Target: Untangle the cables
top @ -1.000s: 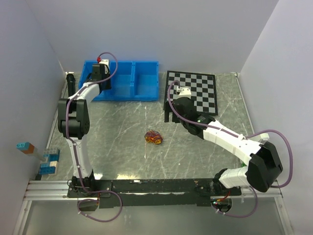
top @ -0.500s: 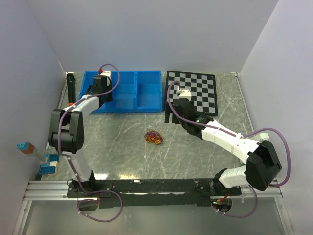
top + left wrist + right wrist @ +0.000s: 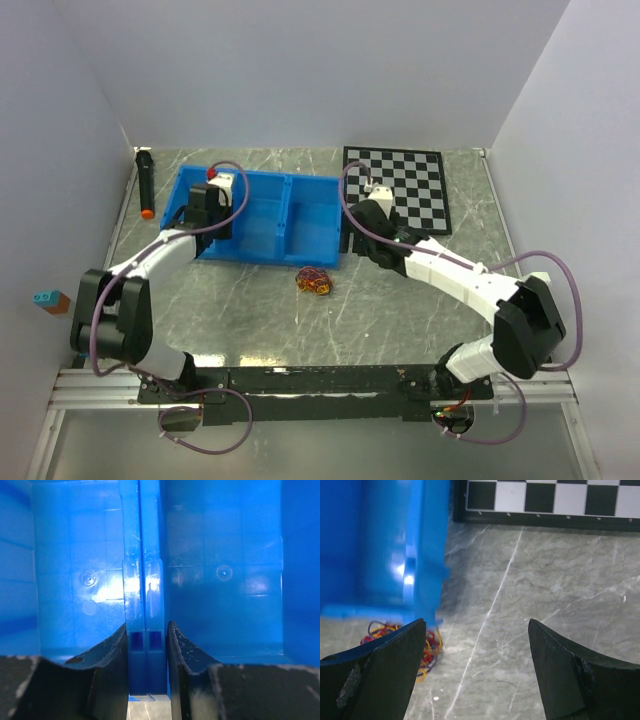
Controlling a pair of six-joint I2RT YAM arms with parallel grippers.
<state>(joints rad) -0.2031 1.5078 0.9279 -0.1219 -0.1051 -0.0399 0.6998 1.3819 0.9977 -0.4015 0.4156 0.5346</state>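
Observation:
The cables [image 3: 315, 281] are one small knot of red, yellow-orange and dark wires lying on the grey table just off the near edge of a blue tray [image 3: 262, 240]. In the right wrist view the cables [image 3: 431, 646] peek out beneath the tray's corner [image 3: 380, 545], beside my left finger. My right gripper [image 3: 352, 243] [image 3: 476, 622] hangs open over bare table to the right of the knot, holding nothing. My left gripper [image 3: 207, 212] [image 3: 146, 625] is shut on the upright blue partition [image 3: 145, 580] between two of the tray's compartments.
A black-and-white checkerboard [image 3: 400, 185] lies at the back right, with its edge [image 3: 545, 500] in the right wrist view. A black marker with an orange tip [image 3: 146, 185] lies at the back left. A small blue-and-orange block [image 3: 50, 299] sits by the left wall. White walls enclose the table.
My left arm has dragged the blue tray from the back of the table nearer and to the right, up against the cables. The marker behind it is now uncovered. My right gripper stays open.

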